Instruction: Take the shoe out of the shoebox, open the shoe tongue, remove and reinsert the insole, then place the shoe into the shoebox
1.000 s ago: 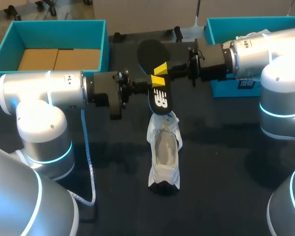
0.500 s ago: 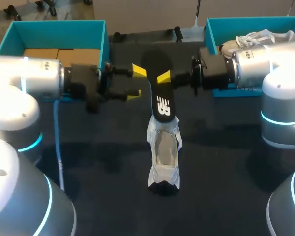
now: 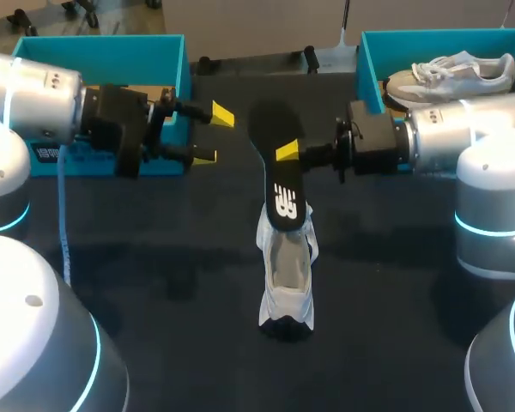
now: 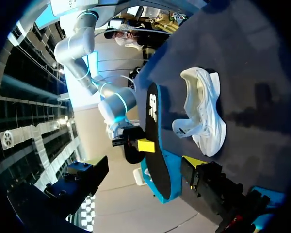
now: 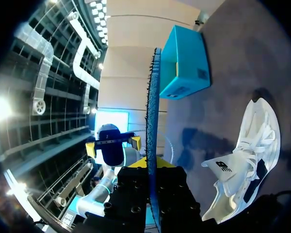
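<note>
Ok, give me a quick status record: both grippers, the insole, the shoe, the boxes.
left gripper: open, empty, near the left shoebox
right gripper: shut on the insole
insole: black, out of the shoe, held over the table with its lower end near the shoe's opening
shoe: white, upright on the table, tongue folded out
left shoebox: no shoe inside
right shoebox: holds a second shoe

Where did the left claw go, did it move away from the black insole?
Yes. The left gripper has pulled back from the insole, toward the teal box on its own side, and its fingers are open.
</note>
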{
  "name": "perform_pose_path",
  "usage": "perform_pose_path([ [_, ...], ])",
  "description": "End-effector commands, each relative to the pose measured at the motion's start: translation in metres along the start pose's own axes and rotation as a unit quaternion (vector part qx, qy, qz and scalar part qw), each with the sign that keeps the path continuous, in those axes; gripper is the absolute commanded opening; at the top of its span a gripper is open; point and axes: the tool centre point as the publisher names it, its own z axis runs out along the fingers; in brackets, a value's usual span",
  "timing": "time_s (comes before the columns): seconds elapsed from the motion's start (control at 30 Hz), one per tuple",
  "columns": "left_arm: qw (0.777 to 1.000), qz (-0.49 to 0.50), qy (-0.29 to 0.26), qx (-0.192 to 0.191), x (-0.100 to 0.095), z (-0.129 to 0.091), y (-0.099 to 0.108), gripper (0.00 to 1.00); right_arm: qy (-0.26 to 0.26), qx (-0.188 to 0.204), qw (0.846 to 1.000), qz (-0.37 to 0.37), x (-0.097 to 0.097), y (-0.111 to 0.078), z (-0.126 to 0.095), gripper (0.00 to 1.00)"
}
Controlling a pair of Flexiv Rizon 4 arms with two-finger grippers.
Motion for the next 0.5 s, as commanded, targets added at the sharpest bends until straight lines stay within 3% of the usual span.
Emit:
perform_pose_path([
  [0.03,0.997,-0.040,0.054,0.026,-0.009,-0.002,0.014,1.00,0.002,-0.010,1.000,-0.001,-0.003,-0.009,0.001,0.00],
  [0.1,0.980,-0.093,0.175,0.018,-0.014,0.000,0.025,1.00,0.002,-0.011,1.000,-0.001,-0.005,-0.010,0.001,0.00],
  [0.13,0.965,-0.103,0.241,-0.010,-0.014,0.000,0.030,1.00,0.003,-0.010,1.000,-0.002,-0.006,-0.011,0.002,0.00],
  [0.5,0.961,-0.117,0.249,-0.004,-0.017,0.005,0.034,1.00,0.005,-0.008,1.000,-0.002,-0.007,-0.012,0.002,0.00],
])
